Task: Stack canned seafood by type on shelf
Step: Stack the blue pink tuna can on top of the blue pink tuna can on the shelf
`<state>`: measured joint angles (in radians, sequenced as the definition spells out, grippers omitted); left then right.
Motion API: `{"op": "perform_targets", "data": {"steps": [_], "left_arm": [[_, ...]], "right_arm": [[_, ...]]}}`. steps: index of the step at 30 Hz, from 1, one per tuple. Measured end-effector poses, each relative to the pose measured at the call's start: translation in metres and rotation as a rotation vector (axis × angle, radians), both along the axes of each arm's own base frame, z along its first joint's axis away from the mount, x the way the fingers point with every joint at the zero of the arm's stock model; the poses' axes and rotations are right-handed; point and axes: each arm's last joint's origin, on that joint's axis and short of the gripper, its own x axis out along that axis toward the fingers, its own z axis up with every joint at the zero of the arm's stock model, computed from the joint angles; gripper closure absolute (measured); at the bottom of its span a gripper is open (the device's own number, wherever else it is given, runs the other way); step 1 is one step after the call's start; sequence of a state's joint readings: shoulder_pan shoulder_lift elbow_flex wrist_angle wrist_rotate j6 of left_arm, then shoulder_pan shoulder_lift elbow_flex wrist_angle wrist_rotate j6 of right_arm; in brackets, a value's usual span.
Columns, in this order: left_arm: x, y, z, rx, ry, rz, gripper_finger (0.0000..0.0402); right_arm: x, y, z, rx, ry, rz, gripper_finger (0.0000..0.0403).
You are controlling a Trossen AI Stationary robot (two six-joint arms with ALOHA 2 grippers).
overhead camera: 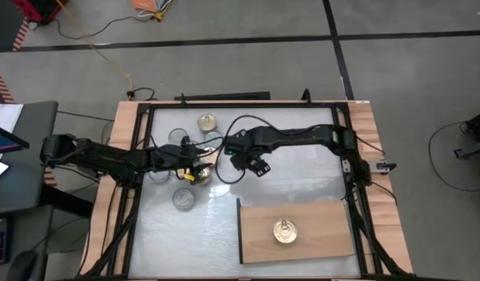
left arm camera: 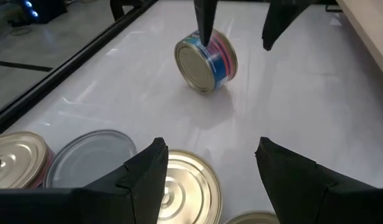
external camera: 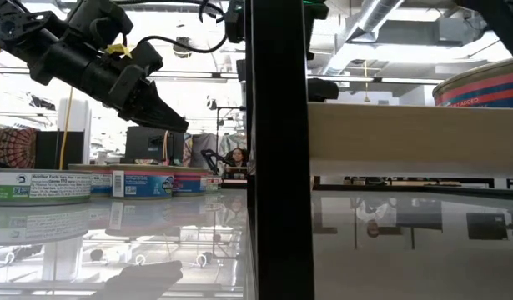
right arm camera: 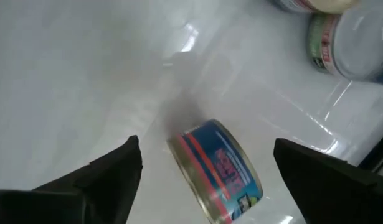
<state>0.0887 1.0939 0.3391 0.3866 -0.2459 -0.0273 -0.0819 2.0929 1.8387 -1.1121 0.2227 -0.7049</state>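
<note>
Right gripper point(right arm camera: 203, 165) fingers spread wide, hovering over blue-and-red tin point(right arm camera: 219, 171) tipped on edge on table point(right arm camera: 73, 74), not gripping

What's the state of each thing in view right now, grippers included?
Right gripper: open, above a can without gripping it.
Blue-and-red can: on its side on the table, below the right gripper's fingers.
Left gripper: open, over the can cluster.
Gold-lid can: flat, below the left gripper.
Grey-lid can: flat on the table.
Shelf: flat, one stack on it.
Shelf stack: upright, gold lid up.
</note>
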Motion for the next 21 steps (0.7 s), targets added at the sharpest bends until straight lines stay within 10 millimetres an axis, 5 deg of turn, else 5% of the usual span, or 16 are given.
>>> {"op": "perform_targets", "data": {"steps": [16, 21], "left_arm": [[-0.001, 0.0, -0.003, -0.004, 0.03, 0.002, 0.0168], [-0.001, 0.0, -0.003, -0.006, 0.032, 0.002, 0.0168]], "right_arm": [[0.0, -0.028, -0.009, 0.041, 0.062, -0.059, 0.0012], [0.002, -0.039, -0.03, 0.059, 0.125, -0.074, 0.0012]]}}
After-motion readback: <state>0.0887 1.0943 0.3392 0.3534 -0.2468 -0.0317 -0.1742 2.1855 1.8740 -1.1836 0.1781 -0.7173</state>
